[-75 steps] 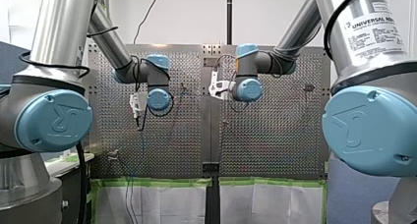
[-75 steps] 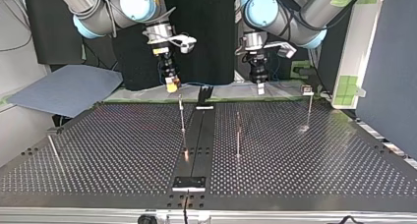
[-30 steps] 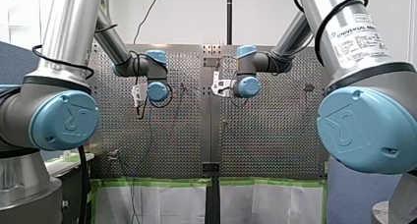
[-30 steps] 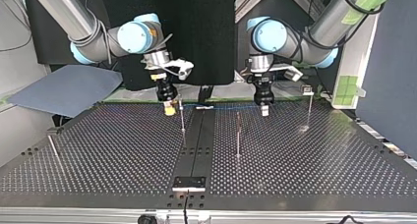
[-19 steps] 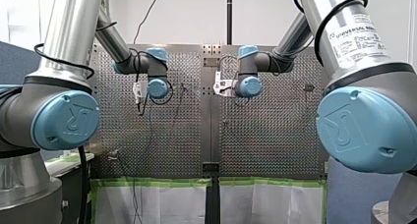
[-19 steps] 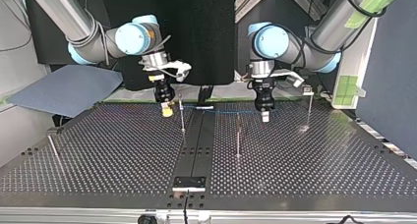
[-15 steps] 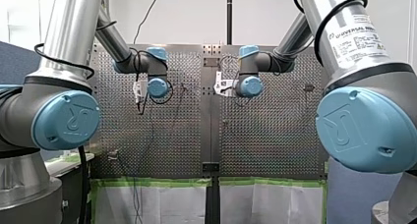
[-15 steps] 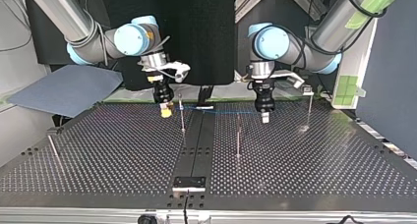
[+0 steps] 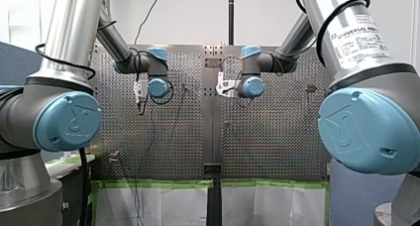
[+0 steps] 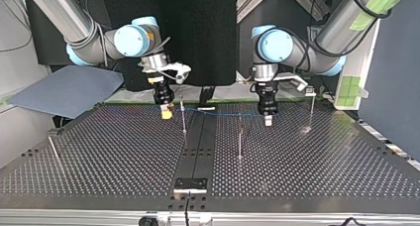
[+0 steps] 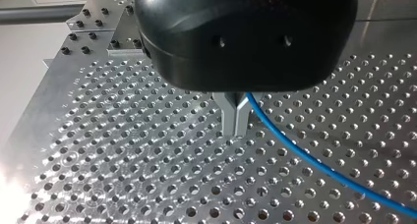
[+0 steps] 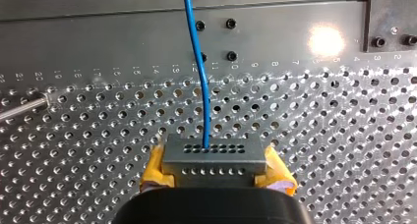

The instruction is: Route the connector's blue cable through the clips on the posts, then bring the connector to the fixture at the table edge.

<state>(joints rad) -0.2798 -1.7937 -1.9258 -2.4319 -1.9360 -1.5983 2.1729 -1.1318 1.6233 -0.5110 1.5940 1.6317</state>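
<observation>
The connector [image 12: 211, 157] is sitting clamped in my right hand [image 10: 167, 112]. Its grey block is getting squeezed between the yellow pads [image 12: 155, 169], so that hand is gripping it tight. The blue cable [image 12: 200, 76] is coming out of the block's row of holes and running ahead over the perforated desk [image 10: 124, 151] toward the dark centre strip [image 12: 123, 32]. My left hand [image 11: 236, 120] is pinching that same cable: its metal fingers [image 11: 227, 117] are pressing together, with the cable trailing off beside them across the holes. In the top view both hands are hanging low near the desk's far edge, on the arms' side. The right hand is sitting at the view's left and the left hand at its right, with the cable stretching between them. It's passing two thin posts [image 10: 183, 118] near the desk's middle, but I can't tell whether it's sitting in their clips.
</observation>
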